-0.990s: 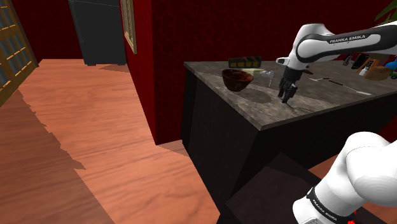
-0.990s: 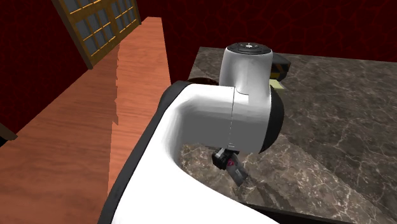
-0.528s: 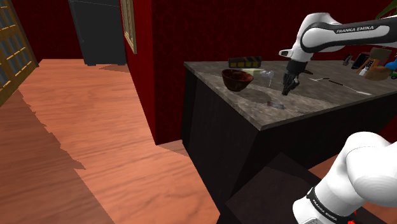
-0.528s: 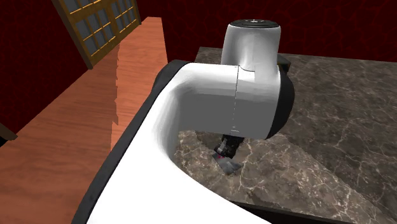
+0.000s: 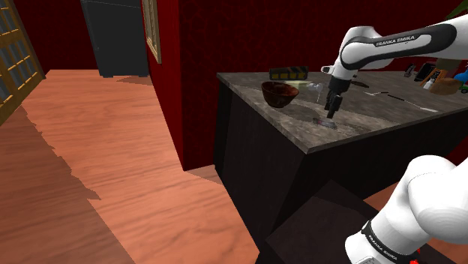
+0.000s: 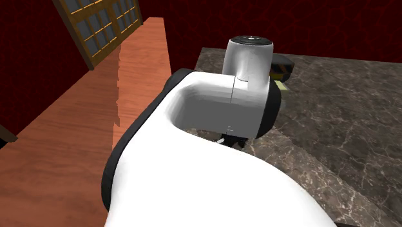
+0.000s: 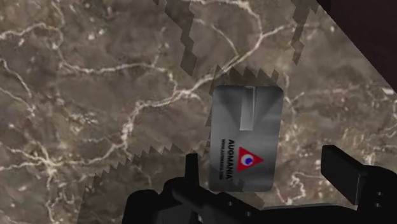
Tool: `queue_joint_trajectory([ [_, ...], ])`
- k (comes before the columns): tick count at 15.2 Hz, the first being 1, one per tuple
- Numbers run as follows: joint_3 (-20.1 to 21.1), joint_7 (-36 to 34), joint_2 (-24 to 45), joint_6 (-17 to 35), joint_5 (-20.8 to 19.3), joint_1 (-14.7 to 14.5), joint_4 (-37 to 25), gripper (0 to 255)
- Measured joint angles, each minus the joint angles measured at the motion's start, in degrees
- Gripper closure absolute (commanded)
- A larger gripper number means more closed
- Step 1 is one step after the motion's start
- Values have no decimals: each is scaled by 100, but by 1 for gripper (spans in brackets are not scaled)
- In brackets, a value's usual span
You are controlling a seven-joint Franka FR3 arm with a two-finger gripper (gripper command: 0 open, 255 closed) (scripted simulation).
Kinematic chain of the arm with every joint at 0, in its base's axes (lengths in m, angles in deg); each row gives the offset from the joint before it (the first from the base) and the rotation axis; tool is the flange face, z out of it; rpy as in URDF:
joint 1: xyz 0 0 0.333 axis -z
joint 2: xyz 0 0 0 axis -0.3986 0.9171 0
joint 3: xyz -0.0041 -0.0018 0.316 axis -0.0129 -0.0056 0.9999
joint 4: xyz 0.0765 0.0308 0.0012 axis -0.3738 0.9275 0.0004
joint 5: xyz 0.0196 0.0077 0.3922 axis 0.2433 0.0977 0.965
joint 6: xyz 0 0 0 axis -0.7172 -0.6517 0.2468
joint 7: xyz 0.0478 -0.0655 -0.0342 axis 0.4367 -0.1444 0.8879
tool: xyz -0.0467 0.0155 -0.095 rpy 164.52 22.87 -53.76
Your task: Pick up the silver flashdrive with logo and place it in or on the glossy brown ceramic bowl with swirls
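Below, I saw the marble counter (image 5: 390,112) spread beneath the pincer (image 5: 330,112). The brown bowl (image 5: 280,93) sat well apart from it. Its fingers stood apart, clasping nothing. The silver flashdrive (image 7: 247,137) lay flat between them, logo up, neither finger touching it.
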Motion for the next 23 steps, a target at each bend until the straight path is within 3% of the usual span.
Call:
queue_joint_trajectory([
  [7, -150, -78, 227, 561, 50, -1, 361, 0],
  [13, -169, -74, 245, 637, 47, 2, 416, 0],
  [14, -169, -74, 245, 637, 47, 2, 416, 255],
  [23, -173, -68, 249, 636, 51, 1, 405, 255],
])
